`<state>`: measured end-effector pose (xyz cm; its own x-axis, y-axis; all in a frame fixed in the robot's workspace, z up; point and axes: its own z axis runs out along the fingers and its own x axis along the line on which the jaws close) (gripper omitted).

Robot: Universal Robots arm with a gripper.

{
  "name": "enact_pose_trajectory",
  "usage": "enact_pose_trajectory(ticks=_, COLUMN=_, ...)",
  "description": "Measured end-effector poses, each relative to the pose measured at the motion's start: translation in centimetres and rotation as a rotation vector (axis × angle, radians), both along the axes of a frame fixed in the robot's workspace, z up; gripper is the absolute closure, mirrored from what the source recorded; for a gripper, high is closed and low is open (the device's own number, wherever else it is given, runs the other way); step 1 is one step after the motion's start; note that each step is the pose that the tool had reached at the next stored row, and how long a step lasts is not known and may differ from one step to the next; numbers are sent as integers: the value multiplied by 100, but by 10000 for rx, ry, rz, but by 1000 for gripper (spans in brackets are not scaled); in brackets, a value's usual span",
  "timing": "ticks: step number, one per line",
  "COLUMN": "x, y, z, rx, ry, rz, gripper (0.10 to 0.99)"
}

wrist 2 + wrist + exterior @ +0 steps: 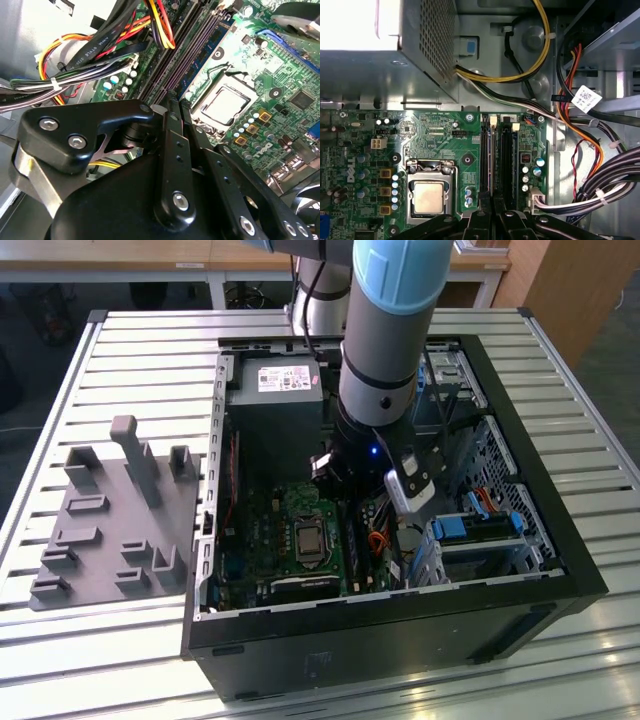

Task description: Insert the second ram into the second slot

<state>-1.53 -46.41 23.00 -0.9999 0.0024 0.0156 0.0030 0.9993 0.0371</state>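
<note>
The second ram (207, 47) is a thin blue stick seen edge-on, standing along one of the dark memory slots (507, 160) on the green motherboard; in the first wrist view its edge (491, 165) runs straight out from the fingertips. My gripper (172, 105) has its black fingers pressed together on the stick's near end, right over the slots (352, 543). The same fingers (480, 220) meet beside the CPU socket (429, 196). How deep the stick sits in the slot is hidden.
The arm (378, 390) reaches down into the open black computer case (560, 540). The power supply (275, 405) is behind, and cable bundles (600, 190) and the blue-tabbed drive bay (470, 528) lie beside the slots. A grey fixture (110, 530) lies on the exterior view's left.
</note>
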Motion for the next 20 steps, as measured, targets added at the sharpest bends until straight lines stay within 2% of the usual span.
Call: enact_pose_trajectory(ticks=20, x=17, y=-7, z=-41, rx=0, ry=24, rz=0, gripper=949)
